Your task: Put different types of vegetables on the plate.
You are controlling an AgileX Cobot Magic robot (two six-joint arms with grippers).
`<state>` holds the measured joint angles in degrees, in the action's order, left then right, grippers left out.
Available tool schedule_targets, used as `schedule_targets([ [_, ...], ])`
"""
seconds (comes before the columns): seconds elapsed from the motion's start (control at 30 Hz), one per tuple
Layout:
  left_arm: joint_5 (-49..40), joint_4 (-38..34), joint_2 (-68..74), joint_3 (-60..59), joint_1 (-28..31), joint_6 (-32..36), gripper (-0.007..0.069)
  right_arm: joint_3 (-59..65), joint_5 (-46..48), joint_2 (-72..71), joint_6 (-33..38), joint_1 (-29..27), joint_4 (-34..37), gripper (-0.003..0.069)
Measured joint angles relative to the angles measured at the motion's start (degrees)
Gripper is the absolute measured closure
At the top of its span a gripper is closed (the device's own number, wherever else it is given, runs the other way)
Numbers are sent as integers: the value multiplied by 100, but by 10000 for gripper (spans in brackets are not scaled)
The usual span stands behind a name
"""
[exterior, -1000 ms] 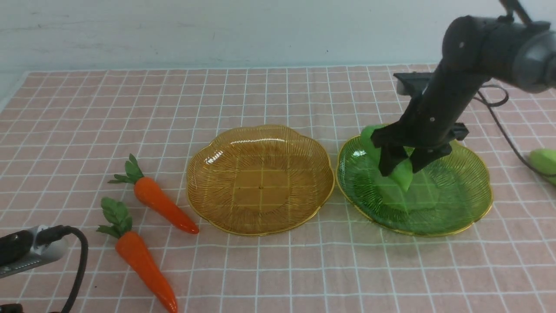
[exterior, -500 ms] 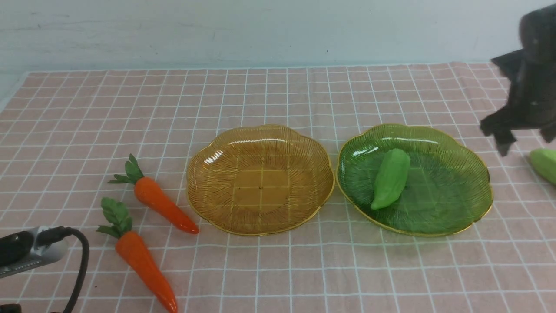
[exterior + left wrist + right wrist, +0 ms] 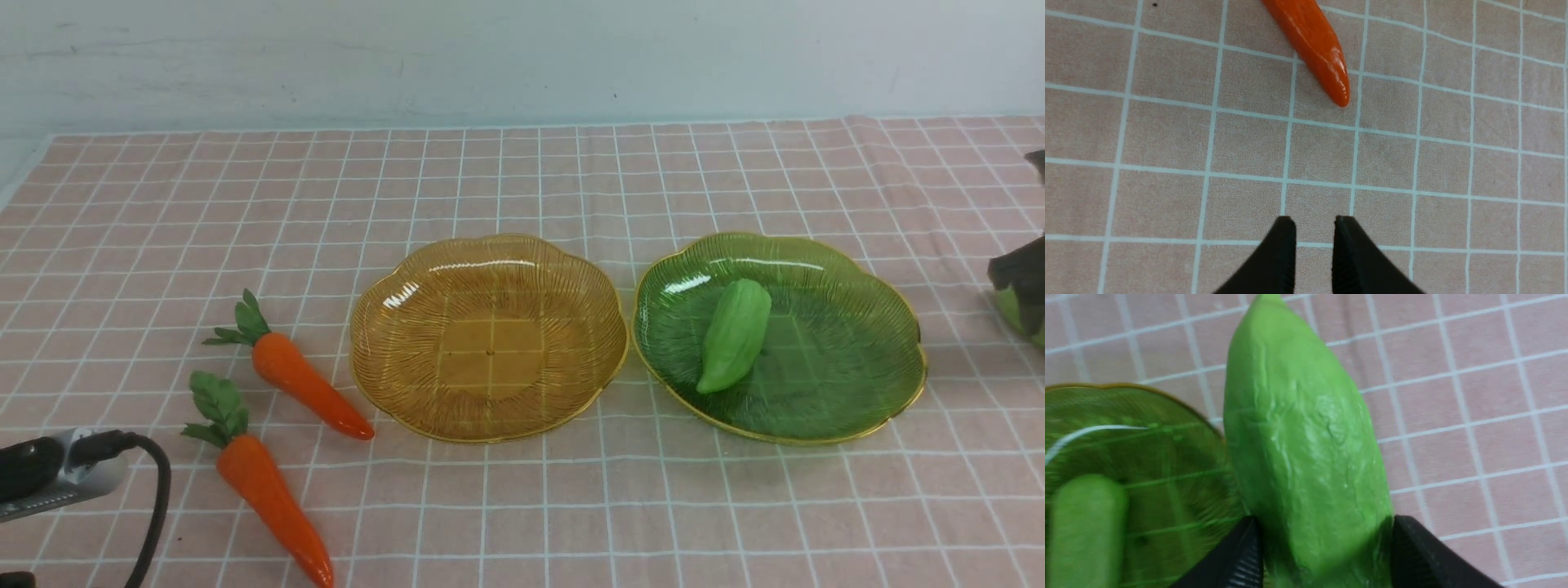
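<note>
A light-green gourd lies in the green plate. At the far right edge a second gourd lies on the cloth, and my right gripper is down on it. In the right wrist view, my right gripper has both black fingers pressed against the sides of this gourd, beside the green plate. Two orange carrots lie on the cloth at the left. My left gripper hovers near one carrot's tip, slightly open and holding nothing.
An amber plate with nothing in it stands in the middle, touching the green plate's rim. The left arm's wrist camera and black cable sit at the near left corner. A pale wall runs behind the pink checked cloth.
My right gripper let go of the first gourd in the green plate, swung right out to the frame's edge, dropped over the second gourd and closed onto its sides. The left arm stayed put.
</note>
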<state>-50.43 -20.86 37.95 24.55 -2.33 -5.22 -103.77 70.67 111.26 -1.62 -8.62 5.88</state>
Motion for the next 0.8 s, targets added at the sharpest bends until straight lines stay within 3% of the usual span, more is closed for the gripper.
schedule_targets([
  [0.13, 5, 29, 0, 0, 0, 16, 501, 335, 16, -239, -37, 409, 618, 284],
  [0.5, 161, 49, 0, 0, 0, 24, 489, 1052, 34, 230, -50, 1583, 413, 274],
  [0.57, 187, 52, 0, 0, 0, 24, 479, 1066, 10, 386, -88, 1726, 401, 229],
  [0.67, 263, 57, 0, 0, 0, 24, 443, 1071, -34, 627, -238, 1862, 395, 106],
  [0.8, 330, 64, 17, 0, 0, 24, 388, 1076, -38, 685, -200, 1862, 387, 55],
])
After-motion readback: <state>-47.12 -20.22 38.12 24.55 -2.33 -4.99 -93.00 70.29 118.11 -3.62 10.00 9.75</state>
